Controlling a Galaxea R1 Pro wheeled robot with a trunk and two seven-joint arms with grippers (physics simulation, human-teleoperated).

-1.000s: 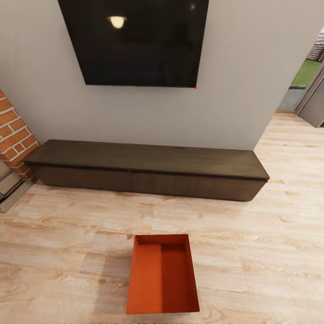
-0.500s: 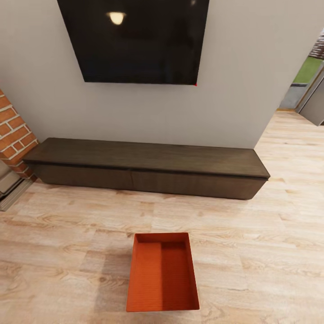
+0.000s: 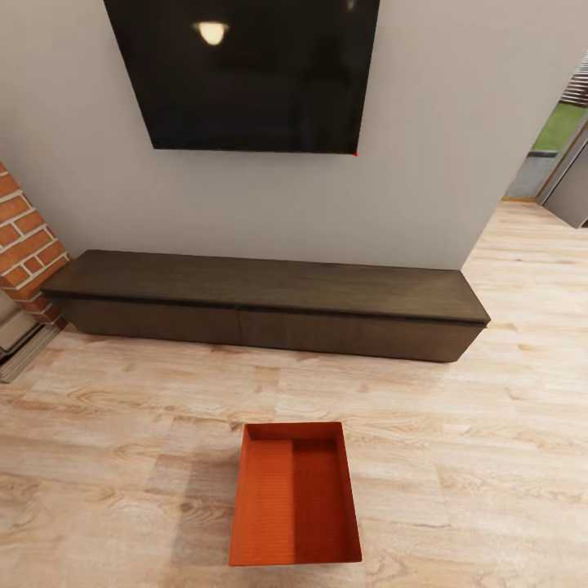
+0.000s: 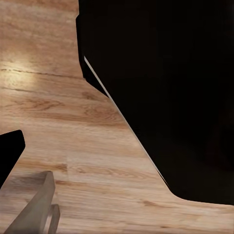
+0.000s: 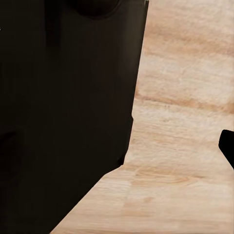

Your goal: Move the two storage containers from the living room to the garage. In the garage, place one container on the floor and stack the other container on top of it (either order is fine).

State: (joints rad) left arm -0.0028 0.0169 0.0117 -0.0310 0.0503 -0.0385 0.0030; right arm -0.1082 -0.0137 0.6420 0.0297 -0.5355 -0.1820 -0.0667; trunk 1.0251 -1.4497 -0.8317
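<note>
I'm facing the pale grey wall [image 3: 457, 122] of the living room, with the light wood plank flooring [image 3: 122, 408] spread below. A big black wall TV [image 3: 245, 77] hangs above a long dark low cabinet [image 3: 269, 306] standing against that wall. A red brick column [image 3: 24, 237] sits at the left. One orange-red rectangular storage container [image 3: 294, 494] rests open-topped on the planks, near me and well apart from the cabinet. I cannot tell how either claw stands from my wrist cameras.
</note>
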